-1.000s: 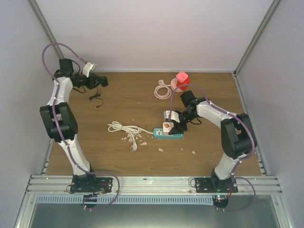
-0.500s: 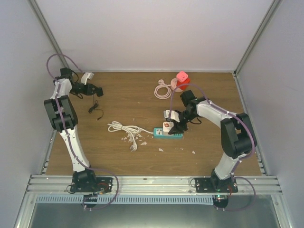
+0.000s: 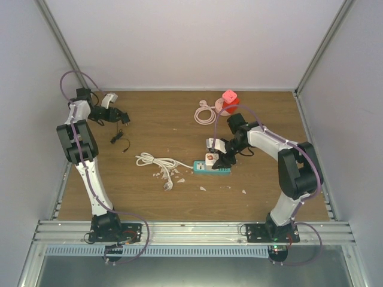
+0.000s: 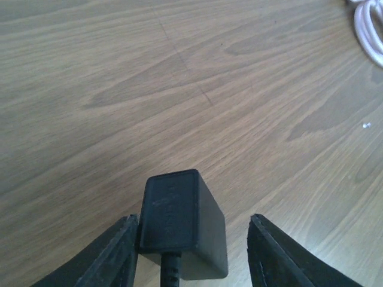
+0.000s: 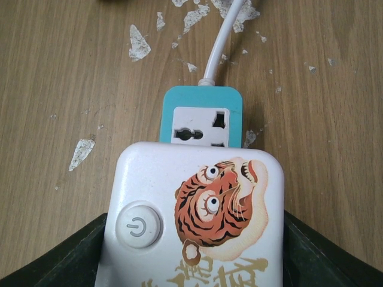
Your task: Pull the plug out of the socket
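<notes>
A teal power strip (image 3: 213, 170) lies mid-table with its white cable (image 3: 157, 161) coiled to its left. A white plug-in block with a tiger print and a power button (image 5: 197, 209) sits on the strip (image 5: 202, 104). My right gripper (image 5: 194, 254) is open around this block, a finger on each side; it also shows from above (image 3: 222, 160). A black plug (image 4: 179, 221) with a thin black cable (image 3: 118, 139) is at the far left. My left gripper (image 4: 192, 230) is open around it. The plug leans on the left finger, with a gap to the right finger.
A red cube (image 3: 230, 98) and a coiled pink cable (image 3: 204, 112) lie at the back, behind my right arm. White flakes (image 3: 173, 176) are scattered around the strip. The enclosure walls close in on the left, back and right.
My left gripper has moved down toward the table with the black plug, its cable trailing along. The right arm and the power strip have not moved.
</notes>
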Tool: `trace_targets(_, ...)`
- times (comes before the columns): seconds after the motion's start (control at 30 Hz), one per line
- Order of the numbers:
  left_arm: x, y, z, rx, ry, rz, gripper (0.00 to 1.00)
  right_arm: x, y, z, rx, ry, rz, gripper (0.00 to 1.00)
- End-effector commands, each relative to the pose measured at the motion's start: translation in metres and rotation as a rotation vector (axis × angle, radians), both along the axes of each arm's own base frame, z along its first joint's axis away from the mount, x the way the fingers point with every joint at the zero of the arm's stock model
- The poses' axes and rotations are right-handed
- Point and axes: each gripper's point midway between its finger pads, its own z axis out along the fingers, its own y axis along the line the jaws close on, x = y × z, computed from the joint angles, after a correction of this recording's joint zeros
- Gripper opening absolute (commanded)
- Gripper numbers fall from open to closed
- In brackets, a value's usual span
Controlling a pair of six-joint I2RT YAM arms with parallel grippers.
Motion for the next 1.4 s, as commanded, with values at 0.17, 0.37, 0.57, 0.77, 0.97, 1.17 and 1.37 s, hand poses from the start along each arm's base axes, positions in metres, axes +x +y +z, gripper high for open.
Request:
trace_targets(0.17,0.014,0.021,0.026,0.097,-0.096,0.029,0.69,-0.006,-0.014,-0.025,-0.12,0.041,-0.028,0.79)
trace_targets(0.37,0.01,0.016,0.065,0.114,-0.187,0.015,0.78,0.0,-0.009,-0.01,-0.078,0.013,-0.041,0.87)
trace_targets(0.57,-0.007,-0.014,0.11,0.137,-0.323,-0.079,0.89,0.009,-0.015,0.005,-0.032,-0.013,-0.085,0.91)
trace_targets(0.77,-0.037,-0.079,0.131,0.155,-0.433,-0.271,0.92,0.012,-0.033,0.015,-0.003,-0.038,-0.125,0.92)
trace_targets(0.97,-0.078,-0.159,0.142,0.112,-0.507,-0.451,0.93,0.005,-0.049,0.013,0.002,-0.07,-0.15,0.92)
trace_targets(1.17,-0.131,-0.239,0.138,0.022,-0.541,-0.621,0.92,-0.002,-0.058,0.0,-0.011,-0.119,-0.166,0.93)
trace_targets(1.37,-0.182,-0.29,0.127,-0.038,-0.615,-0.822,0.9,-0.006,-0.059,-0.014,-0.013,-0.116,-0.168,0.92)
